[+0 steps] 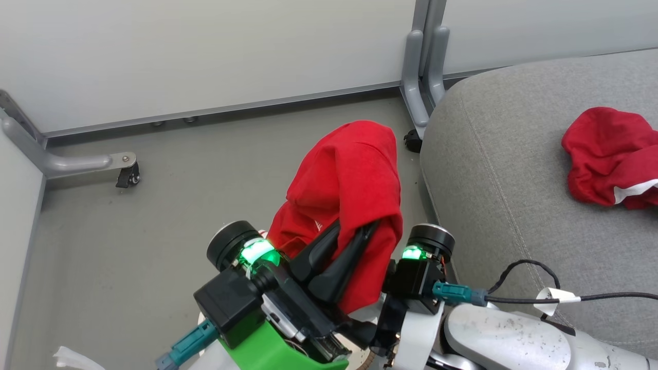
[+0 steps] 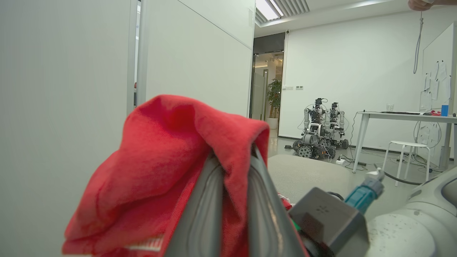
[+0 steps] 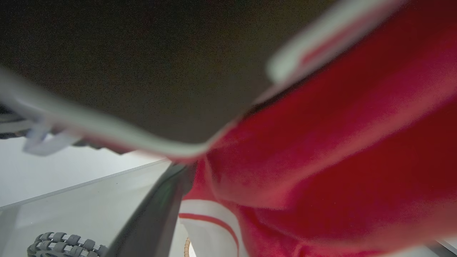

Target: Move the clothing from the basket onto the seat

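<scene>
I am finding no text, number or brand that I can read. A small white mark is showing on the red garment, but it is coming out too small and creased for me to make out any letters or digits. In my left wrist view, paper sheets are hanging on a whiteboard, and whatever is on them is coming out far too small. A cluster of dots is showing on a grey block, spelling nothing I can read. The white tag on a cable is looking blank.
</scene>
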{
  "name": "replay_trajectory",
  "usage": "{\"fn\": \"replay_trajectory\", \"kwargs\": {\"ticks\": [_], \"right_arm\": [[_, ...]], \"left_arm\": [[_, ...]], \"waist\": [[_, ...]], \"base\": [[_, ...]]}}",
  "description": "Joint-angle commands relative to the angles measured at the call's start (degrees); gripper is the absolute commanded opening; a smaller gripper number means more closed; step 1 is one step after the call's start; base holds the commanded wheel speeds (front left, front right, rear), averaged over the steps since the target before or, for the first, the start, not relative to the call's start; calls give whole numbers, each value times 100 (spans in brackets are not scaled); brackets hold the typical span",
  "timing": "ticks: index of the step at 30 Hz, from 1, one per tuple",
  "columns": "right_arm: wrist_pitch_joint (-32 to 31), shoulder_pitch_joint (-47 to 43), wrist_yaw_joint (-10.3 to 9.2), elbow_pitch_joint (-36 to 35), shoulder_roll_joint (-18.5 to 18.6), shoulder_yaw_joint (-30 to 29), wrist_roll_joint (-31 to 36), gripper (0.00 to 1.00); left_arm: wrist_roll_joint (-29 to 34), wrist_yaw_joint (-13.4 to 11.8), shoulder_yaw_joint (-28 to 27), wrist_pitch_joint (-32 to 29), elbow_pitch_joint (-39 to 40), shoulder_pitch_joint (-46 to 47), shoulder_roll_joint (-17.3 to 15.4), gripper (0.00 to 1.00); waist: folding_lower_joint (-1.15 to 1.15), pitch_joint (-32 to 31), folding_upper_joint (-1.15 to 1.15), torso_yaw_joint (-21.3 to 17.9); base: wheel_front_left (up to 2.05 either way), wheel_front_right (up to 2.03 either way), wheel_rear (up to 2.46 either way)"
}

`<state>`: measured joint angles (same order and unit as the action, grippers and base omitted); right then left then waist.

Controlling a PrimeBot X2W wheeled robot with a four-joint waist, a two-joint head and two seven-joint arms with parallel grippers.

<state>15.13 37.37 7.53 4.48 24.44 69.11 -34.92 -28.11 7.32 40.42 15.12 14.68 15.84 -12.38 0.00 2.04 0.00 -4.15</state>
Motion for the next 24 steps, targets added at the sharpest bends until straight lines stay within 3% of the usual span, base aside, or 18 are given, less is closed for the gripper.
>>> {"fn": "replay_trajectory", "kwargs": {"ticks": [1,3,5,6,24], "right_arm": [[3,-103,-8,27,-21,-26,36,100],[3,-108,-8,47,-50,-51,64,100],[2,-121,-8,76,-66,-40,67,16],[2,-116,-8,86,-75,-41,59,0],[2,-204,-8,170,-78,-340,160,0]], "left_arm": [[1,22,-36,3,-3,-49,3,0],[0,22,-46,3,-10,-42,5,0],[4,22,-64,3,-14,-25,5,0],[11,22,-76,3,-17,-18,8,0],[21,22,-192,3,-24,-61,41,0]], "waist": [[0,-3,0,-4],[0,3,0,-8],[0,12,0,-16],[0,19,0,-20],[0,55,0,-28]], "base": [[0,0,0],[0,0,0],[0,0,0],[0,0,0],[0,0,0]]}}
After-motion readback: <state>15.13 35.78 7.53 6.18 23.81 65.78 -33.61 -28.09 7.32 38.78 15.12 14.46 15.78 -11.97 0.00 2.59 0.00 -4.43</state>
